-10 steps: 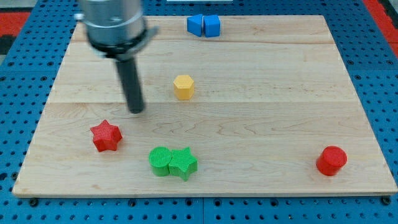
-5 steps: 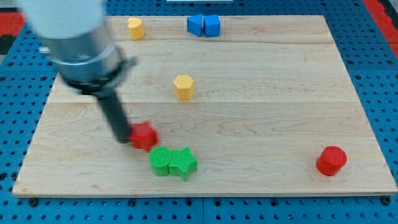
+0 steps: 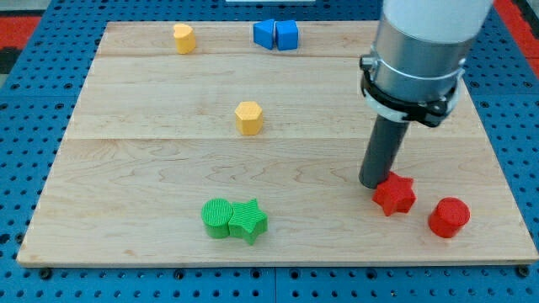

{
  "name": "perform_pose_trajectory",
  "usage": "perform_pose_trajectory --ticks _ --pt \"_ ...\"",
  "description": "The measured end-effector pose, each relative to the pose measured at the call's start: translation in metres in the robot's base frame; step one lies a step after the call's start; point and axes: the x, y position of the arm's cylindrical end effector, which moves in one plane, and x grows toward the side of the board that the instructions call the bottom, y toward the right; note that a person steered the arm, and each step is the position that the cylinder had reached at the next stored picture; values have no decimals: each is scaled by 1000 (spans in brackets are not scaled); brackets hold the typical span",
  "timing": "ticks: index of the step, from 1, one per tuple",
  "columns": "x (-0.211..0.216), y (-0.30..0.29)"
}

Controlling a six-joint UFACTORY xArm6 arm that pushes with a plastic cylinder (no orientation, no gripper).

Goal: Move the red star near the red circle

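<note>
In the camera view, my tip [image 3: 373, 182] sits on the bench [image 3: 320, 244], touching the upper left edge of the red star [image 3: 394, 194]. The tool is a plain rod with nothing that opens or shuts, and it holds nothing; it only presses against the star. The star lies low at the view's right, just left of the red circle [image 3: 448, 217], with a narrow gap between them. A green circle [image 3: 217, 218] and a green star [image 3: 248, 220] touch each other low in the middle. A yellow hexagon [image 3: 248, 117] stands near the centre. Another yellow block [image 3: 183, 38] sits at the top left, and two blue blocks [image 3: 275, 34] touch at the top edge.
</note>
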Motion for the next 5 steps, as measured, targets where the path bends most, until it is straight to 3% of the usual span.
perform_pose_trajectory --ticks 1,2,3,5 --pt "2 5" --pt "-17 0" --pt "-62 -4" --pt "-84 -4"
